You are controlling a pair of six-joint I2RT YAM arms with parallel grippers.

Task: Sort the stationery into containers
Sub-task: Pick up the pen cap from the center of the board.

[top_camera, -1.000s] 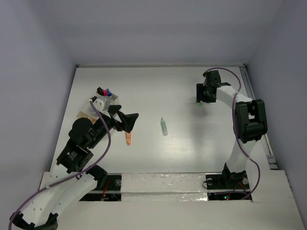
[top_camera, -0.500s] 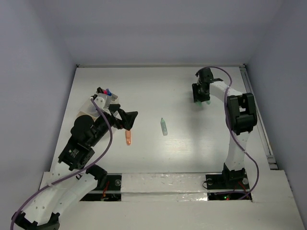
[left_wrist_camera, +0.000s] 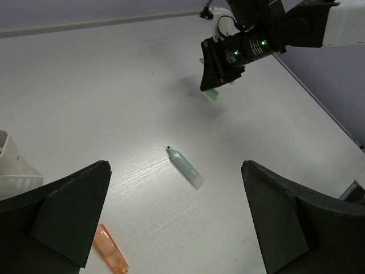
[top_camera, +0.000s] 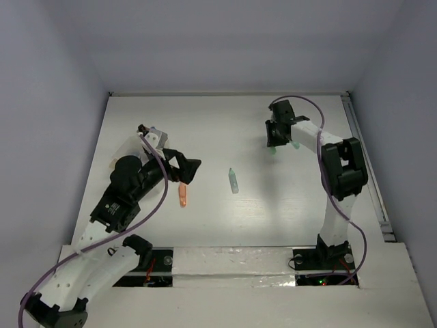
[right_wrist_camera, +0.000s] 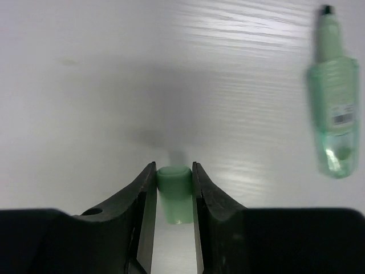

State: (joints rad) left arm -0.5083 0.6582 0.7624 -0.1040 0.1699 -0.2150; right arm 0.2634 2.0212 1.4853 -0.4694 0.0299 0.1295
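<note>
My right gripper (top_camera: 275, 141) is shut on a stubby green piece (right_wrist_camera: 174, 191) and holds it above the table at the back right; the piece also shows in the left wrist view (left_wrist_camera: 213, 94). A pale green marker (top_camera: 233, 180) lies at mid-table, also seen in the left wrist view (left_wrist_camera: 185, 167). An orange piece (top_camera: 182, 197) lies just in front of my left gripper (top_camera: 187, 170), which is open and empty. The translucent white bins (top_camera: 156, 136) sit behind the left arm, mostly hidden, with dark markers (top_camera: 144, 130) sticking up.
A corner of a white bin (left_wrist_camera: 14, 171) shows at the left edge of the left wrist view. Grey walls enclose the table on the left, back and right. A rail (top_camera: 365, 164) runs along the right edge.
My right gripper has moved left toward the table's middle with the green piece in it. My left arm has shifted slightly right; its gripper stays open.
</note>
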